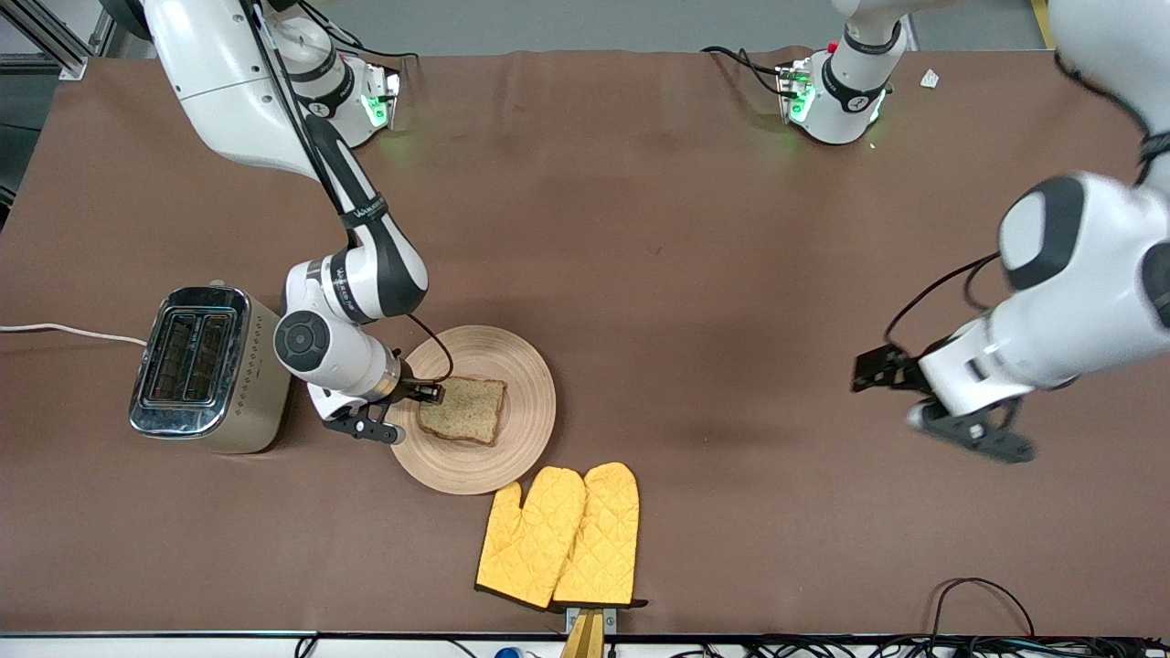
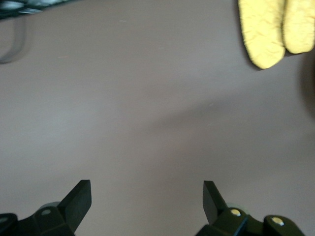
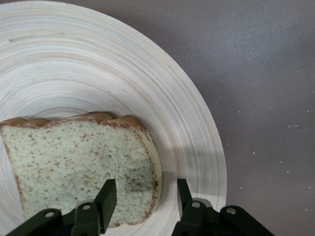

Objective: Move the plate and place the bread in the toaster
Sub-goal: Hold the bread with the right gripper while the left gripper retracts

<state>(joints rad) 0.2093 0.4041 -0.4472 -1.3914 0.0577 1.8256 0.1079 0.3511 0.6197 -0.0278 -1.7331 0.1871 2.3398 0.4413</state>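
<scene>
Pale wood is carrying the work here: in the front view the plate [image 1: 475,410] is lying on the brown counter [image 1: 695,274] with the bread [image 1: 464,409] resting flat on it, slightly toward nine o'clock of the plate's centre. The toaster [image 1: 206,367] is standing at nine o'clock from the plate, toward the right arm's end of the counter, both slots empty, and a pair of yellow oven mitts [image 1: 559,537] is lying at five o'clock from the plate, nearer the camera. The right gripper [image 1: 413,409] is reaching in low over the plate's nine o'clock rim at the crust of the slice; the left gripper [image 1: 914,395] is moving fast, high over bare counter at the left arm's end. In the left wrist view the left gripper [image 2: 146,192] is showing its jaws spread wide over nothing but counter, with the mitts [image 2: 275,29] in one corner. In the right wrist view the right gripper [image 3: 146,193] is holding its jaws moderately apart, straddling a corner of the bread [image 3: 78,162] without gripping it, the plate [image 3: 162,83] beneath. The slice is looking light, soft and crumbly, so it probably wants a gentle pinch across its thickness at the firmer crust edge, since a hard squeeze could tear it. The plate is looking stiff and smooth, likely to slide if nudged.
</scene>
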